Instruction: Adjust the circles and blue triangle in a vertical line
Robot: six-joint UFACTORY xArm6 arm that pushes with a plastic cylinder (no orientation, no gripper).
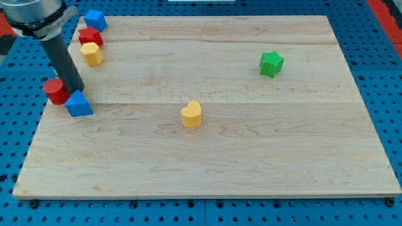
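- Wooden board (251, 163) holds every block; no container shows.
- My tip (78, 90) is a bare rod end with no fingers to spread or press; it stands just above the blue triangle (78, 104) and just right of the red circle (56, 91), seemingly touching both.
- Near the top-left corner sit a blue block (95, 19), a red block (90, 36) and a yellow block (92, 54), stacked closely down the view.
- A yellow heart (191, 114) lies mid-board, well apart.
- A green star (271, 63) sits far right.
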